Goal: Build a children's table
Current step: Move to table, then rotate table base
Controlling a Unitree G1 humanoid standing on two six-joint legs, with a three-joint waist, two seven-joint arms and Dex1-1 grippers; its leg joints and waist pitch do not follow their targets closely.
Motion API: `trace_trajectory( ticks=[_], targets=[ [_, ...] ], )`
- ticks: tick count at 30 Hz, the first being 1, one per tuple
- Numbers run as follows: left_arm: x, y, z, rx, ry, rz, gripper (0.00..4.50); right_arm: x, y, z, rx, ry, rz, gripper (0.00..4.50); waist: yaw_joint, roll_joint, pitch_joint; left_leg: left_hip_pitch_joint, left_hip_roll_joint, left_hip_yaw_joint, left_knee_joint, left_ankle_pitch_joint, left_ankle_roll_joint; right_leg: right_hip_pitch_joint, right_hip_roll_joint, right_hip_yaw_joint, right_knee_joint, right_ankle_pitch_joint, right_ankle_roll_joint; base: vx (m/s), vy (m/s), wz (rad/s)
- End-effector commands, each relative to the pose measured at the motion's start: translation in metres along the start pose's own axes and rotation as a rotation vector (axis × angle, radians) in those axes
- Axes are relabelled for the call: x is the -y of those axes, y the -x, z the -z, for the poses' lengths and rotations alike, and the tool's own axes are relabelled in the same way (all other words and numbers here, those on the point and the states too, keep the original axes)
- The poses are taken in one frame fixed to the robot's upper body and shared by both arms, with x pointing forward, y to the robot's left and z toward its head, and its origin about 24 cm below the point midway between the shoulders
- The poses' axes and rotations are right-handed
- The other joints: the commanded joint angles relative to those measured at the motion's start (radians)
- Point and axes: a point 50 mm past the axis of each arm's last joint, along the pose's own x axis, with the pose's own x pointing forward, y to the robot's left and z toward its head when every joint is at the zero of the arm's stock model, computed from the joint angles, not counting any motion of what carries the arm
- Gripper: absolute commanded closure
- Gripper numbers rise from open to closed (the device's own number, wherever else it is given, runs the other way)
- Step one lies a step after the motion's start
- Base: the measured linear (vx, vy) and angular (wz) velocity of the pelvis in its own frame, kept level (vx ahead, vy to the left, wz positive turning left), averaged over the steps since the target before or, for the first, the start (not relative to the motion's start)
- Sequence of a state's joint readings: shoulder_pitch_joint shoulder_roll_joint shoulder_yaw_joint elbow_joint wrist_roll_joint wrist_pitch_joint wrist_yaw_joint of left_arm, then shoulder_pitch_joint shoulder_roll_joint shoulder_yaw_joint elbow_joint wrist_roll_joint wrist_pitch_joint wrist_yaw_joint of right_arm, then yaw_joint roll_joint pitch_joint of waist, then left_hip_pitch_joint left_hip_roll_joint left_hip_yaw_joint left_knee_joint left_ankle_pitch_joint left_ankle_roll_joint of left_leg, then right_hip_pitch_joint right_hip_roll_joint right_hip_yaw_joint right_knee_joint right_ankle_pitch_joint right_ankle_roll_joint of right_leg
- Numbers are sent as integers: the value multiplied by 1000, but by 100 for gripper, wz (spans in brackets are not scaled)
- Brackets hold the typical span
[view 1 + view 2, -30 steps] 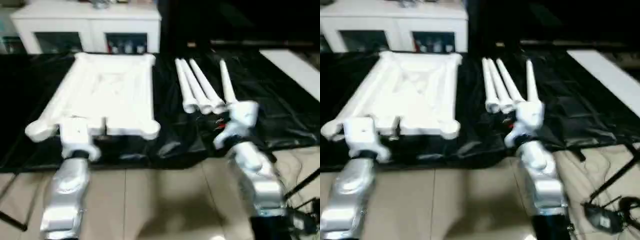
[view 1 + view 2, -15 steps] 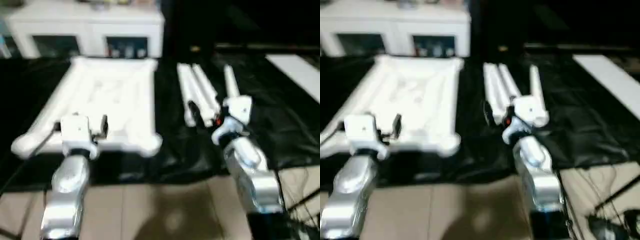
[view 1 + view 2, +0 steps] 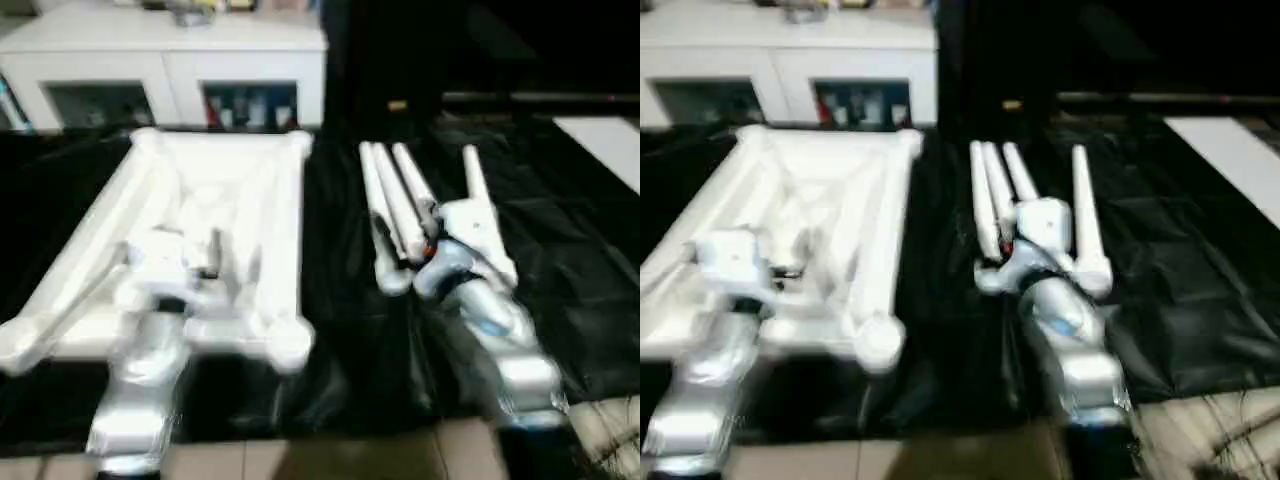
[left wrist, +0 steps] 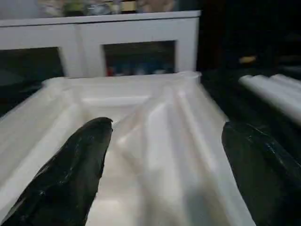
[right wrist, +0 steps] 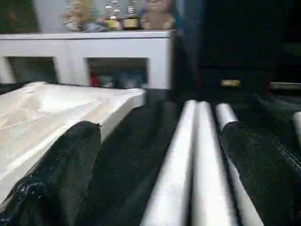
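Forearms of silver reach forward from the near edge over the black-sheeted counter (image 3: 560,260). Left tool (image 4: 164,160) hovers above the near half of the white tabletop (image 3: 240,200), its two black fingers (image 4: 70,174) spread wide with nothing between them but the tabletop's ribbed underside below. Right tool (image 5: 160,165) is likewise wide open and empty, poised over the near ends of the legs (image 3: 395,200). The tabletop lies upside down on the robot's left part of the counter, rounded corner sockets up. Just to its right lie three legs side by side, touching, and a fourth leg (image 3: 1085,215) a little apart to their right. Beyond the counter stands a white glass-door cabinet (image 3: 170,60).
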State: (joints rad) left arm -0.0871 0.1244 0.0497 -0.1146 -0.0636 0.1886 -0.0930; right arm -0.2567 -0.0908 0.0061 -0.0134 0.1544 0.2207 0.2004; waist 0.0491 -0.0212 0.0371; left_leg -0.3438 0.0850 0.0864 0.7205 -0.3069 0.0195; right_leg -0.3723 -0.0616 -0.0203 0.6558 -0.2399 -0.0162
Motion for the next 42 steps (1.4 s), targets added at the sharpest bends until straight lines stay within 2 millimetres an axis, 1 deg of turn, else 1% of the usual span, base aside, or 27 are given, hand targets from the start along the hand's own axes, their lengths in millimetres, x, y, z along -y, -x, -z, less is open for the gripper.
trace_trajectory(
  ticks=[1,2,3,4,5,6,7,8,9,10,11,12,13,14,15,16,17,21,22,24,27,30,32,33,35,38,42],
  targets=[
    [-6,1,3,-7,-4,58,31,-10,-4,-5,24,2,-50,0,24,6,-53,-70,49,-15,-110,356,-35,95,-97,42,-66,341,-188,97,-55,-9],
    [-6,2,3,-6,-9,73,31,-10,-4,-6,30,6,-60,0,25,25,-56,-58,60,-8,-148,428,-37,78,-65,14,-53,406,-164,97,-55,-9],
    [-8,2,4,-6,-37,143,31,-11,-4,-10,53,21,-107,0,10,56,-61,-41,115,-28,-142,488,-8,42,-30,6,-27,440,-124,85,4,-8],
    [-8,2,4,-5,-43,159,31,-11,-4,-11,57,22,-115,0,9,64,-72,-22,131,-34,-128,520,-8,33,-33,6,-18,437,-125,62,37,-3],
    [-9,3,4,0,-66,241,15,-11,-4,-15,71,19,-162,0,10,51,-76,-18,130,-27,-124,478,-2,33,-48,18,-30,412,-137,62,37,-3],
    [-9,3,4,0,-66,241,15,-11,-4,-15,71,19,-162,0,14,48,-72,-27,123,-20,-130,427,-4,39,-55,23,-35,402,-147,0,0,0],
    [-9,4,2,-6,-104,344,15,-10,-5,-18,60,1,-231,0,24,42,-55,-34,123,-3,-153,172,-28,41,-68,30,-59,262,-179,0,0,0],
    [-9,4,1,-8,-118,371,15,-9,-5,-19,55,-10,-253,0,27,43,-51,-32,124,0,-161,86,-37,42,-71,32,-66,193,-187,0,0,0],
    [-10,3,2,-24,-163,459,15,-11,-4,-19,22,11,-350,0,26,49,-46,-28,131,1,-175,-18,-51,46,-72,30,-73,82,-194,0,0,0],
    [-10,3,2,-25,-166,463,15,-11,-4,-19,20,12,-355,0,26,46,-39,-22,135,4,-188,-109,-59,41,-69,31,-85,-27,-184,-51,12,-3],
    [-11,1,0,-42,-178,538,15,-13,-1,-20,-2,38,-459,0,26,48,-36,-20,136,6,-191,-146,-66,38,-71,34,-89,-75,-182,-51,12,-3],
    [-11,1,0,-44,-179,549,15,-13,0,-20,-6,41,-474,0,31,46,-31,-11,137,14,-193,-206,-77,29,-75,38,-100,-175,-172,0,0,0],
    [-10,1,-2,-51,-178,604,15,-15,2,-20,-17,56,-533,0,30,44,-27,-10,137,20,-196,-239,-89,28,-81,42,-107,-253,-167,0,0,0],
    [-10,1,-3,-62,-187,656,15,-15,5,-20,-26,71,-585,0,32,46,-26,-11,137,21,-197,-246,-95,28,-83,43,-109,-287,-161,0,0,0],
    [-11,1,-3,-82,-206,709,15,-14,6,-20,-41,87,-632,0,34,41,-27,-9,137,23,-199,-250,-96,28,-86,43,-115,-336,-145,0,0,0],
    [-12,2,-1,-137,-253,825,15,-12,10,-20,-70,137,-712,0,36,43,-30,-7,138,25,-201,-228,-89,26,-85,43,-116,-329,-135,0,0,0],
    [-12,2,-1,-137,-253,825,15,-12,10,-20,-70,137,-712,0,40,43,-33,-6,140,26,-200,-214,-86,26,-85,44,-114,-311,-133,0,0,0],
    [-15,15,7,-281,-346,1093,15,-14,20,-17,-156,199,-877,0,34,40,-38,-16,142,36,-196,-114,-63,31,-85,41,-101,-172,-167,0,0,0],
    [-15,15,7,-281,-346,1093,15,-14,20,-17,-156,199,-877,0,37,41,-40,-15,142,35,-194,-98,-58,32,-85,40,-98,-149,-169,0,0,0],
    [-18,19,9,-340,-387,1170,15,-16,26,-15,-194,227,-942,0,36,42,-46,-15,143,39,-188,-40,-37,32,-82,38,-87,-32,-191,0,0,0],
    [-23,19,11,-397,-469,1236,15,-16,29,-14,-222,244,-984,0,36,41,-47,-16,142,42,-183,-9,-13,34,-82,36,-83,23,-209,0,0,0],
    [-25,18,13,-425,-469,1263,40,-14,30,-13,-236,256,-993,0,38,44,-45,-15,145,43,-185,-23,-19,32,-84,35,-85,0,-221,0,0,0],
    [-26,16,13,-425,-474,1262,53,-13,31,-12,-251,253,-993,0,36,42,-41,-12,146,44,-189,-70,-36,31,-84,36,-90,-68,-222,0,0,0],
    [-27,15,14,-434,-474,1263,61,-13,33,-11,-262,260,-1003,0,37,49,-40,-11,147,43,-190,-90,-46,30,-85,37,-92,-94,-222,0,0,0],
    [-30,15,16,-459,-471,1263,80,-12,37,-9,-286,276,-1025,0,36,44,-38,-11,147,43,-192,-109,-54,31,-87,39,-96,-125,-218,0,0,0],
    [-34,13,17,-464,-470,1254,105,-12,41,-7,-305,282,-1049,0,37,44,-40,-12,146,43,-191,-98,-52,33,-86,39,-95,-114,-212,0,0,0],
    [-39,10,15,-455,-435,1238,130,-15,48,-7,-316,264,-1115,0,37,44,-41,-14,147,44,-189,-79,-39,33,-87,38,-93,-83,-224,0,0,0]
  ],
)
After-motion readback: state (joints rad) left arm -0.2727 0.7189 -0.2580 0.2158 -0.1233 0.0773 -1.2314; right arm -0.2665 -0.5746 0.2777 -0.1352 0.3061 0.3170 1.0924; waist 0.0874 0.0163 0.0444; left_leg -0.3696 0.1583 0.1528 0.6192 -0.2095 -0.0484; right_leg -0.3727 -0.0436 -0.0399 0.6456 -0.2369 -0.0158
